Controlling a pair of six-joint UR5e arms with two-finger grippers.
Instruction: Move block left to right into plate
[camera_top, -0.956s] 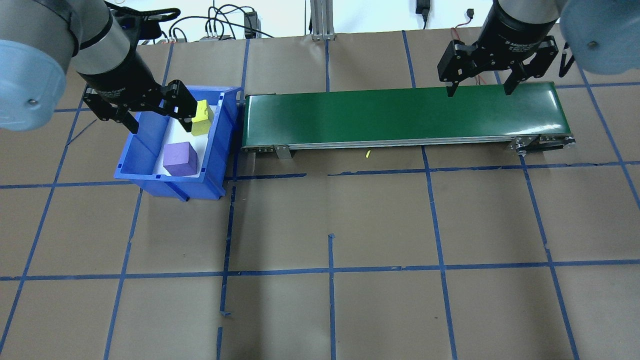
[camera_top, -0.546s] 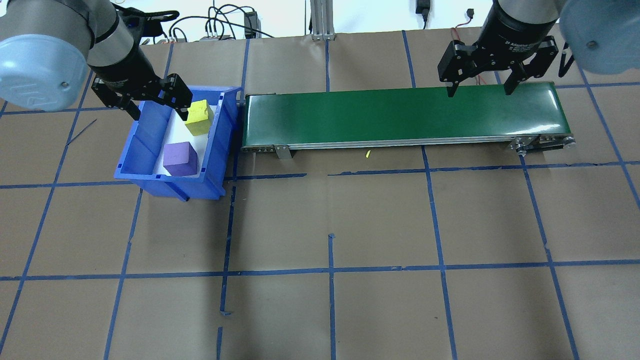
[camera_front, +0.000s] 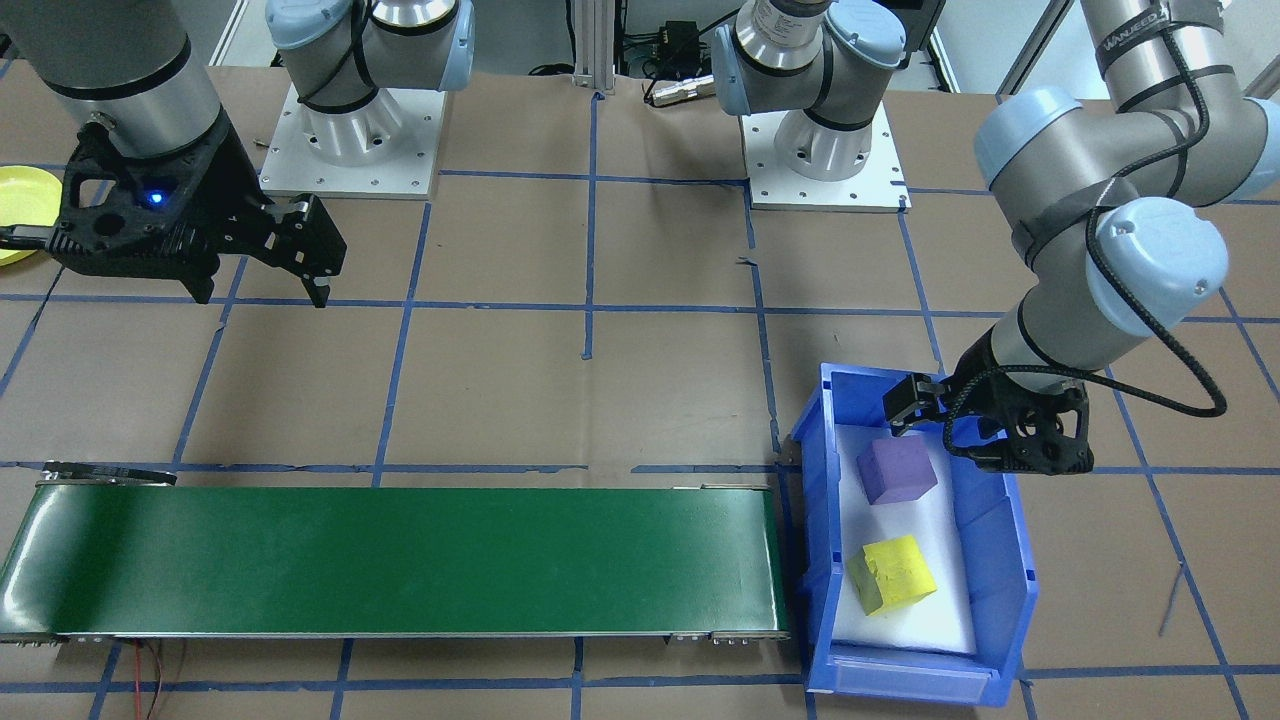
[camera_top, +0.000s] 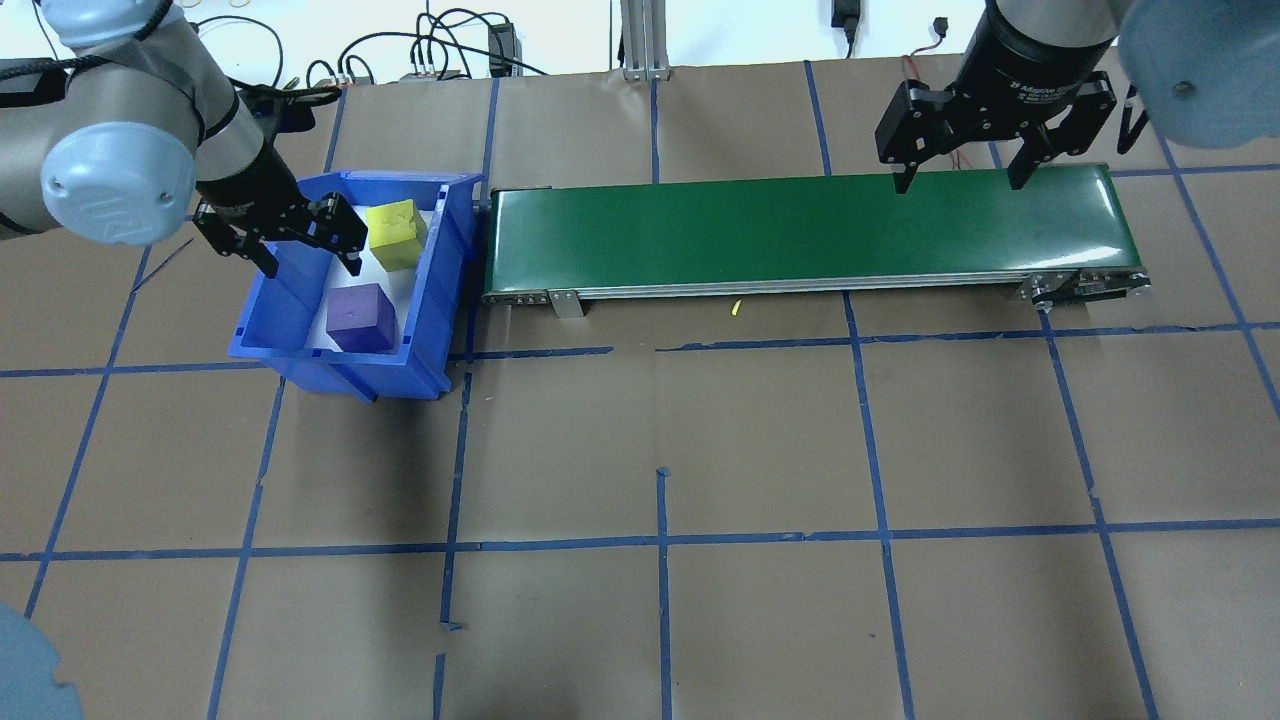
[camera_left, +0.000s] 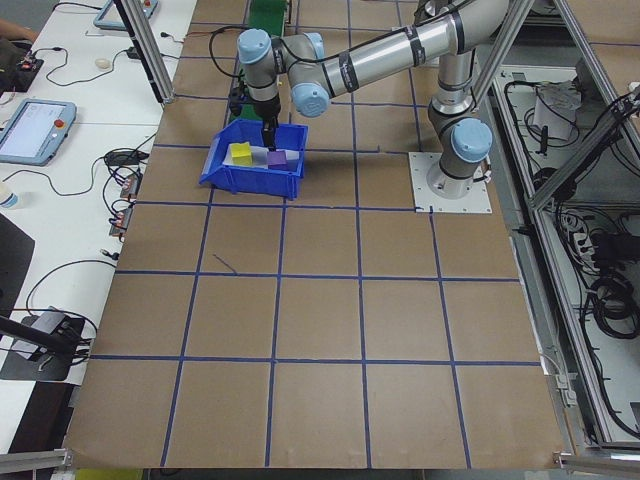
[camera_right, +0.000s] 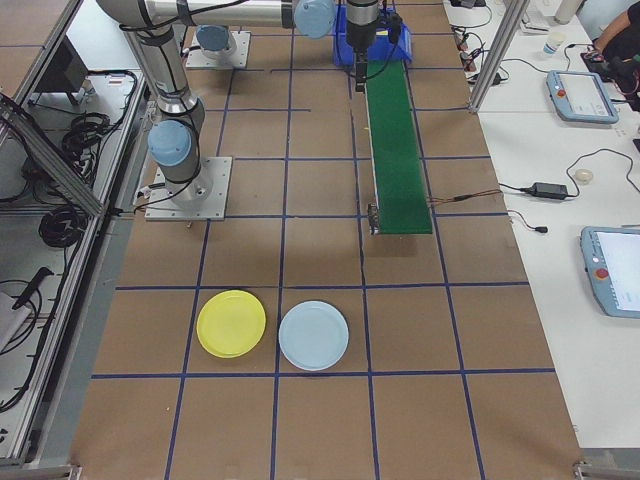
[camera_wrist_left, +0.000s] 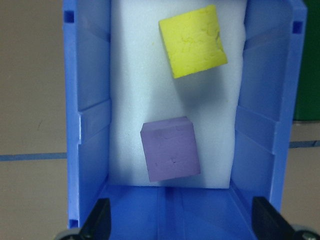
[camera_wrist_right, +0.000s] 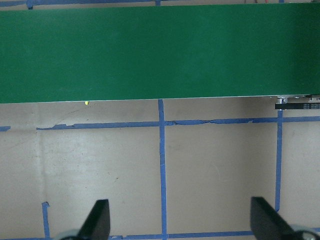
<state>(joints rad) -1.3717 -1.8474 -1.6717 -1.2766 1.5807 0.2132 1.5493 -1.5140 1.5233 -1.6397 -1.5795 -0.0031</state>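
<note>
With its jaws spread and empty, the left gripper (camera_top: 306, 243) should drop squarely over the purple block (camera_top: 360, 317) in the blue bin (camera_top: 436, 300), clear of the yellow block (camera_top: 392, 233) beside it, while the right gripper (camera_top: 962, 165) waits open above the bare table on the robot's side of the green conveyor (camera_top: 800, 235).

On my counter (camera_top: 700, 450), the bin (camera_top: 440, 290) stands at the robot's left, its end just beside the conveyor belt (camera_top: 800, 235), which runs toward the robot's right. In the bin lie two blocks: the nearer block (camera_top: 359, 317) toward the robot, the farther block (camera_top: 394, 234) behind it, apart. My left end effector (camera_top: 300, 245) hangs over the bin's near-left part; my right end effector (camera_top: 965, 160) hangs over the bare table on my side of the belt. Two plates (camera_right: 232, 323) lie side by side beyond the belt's right end.
</note>
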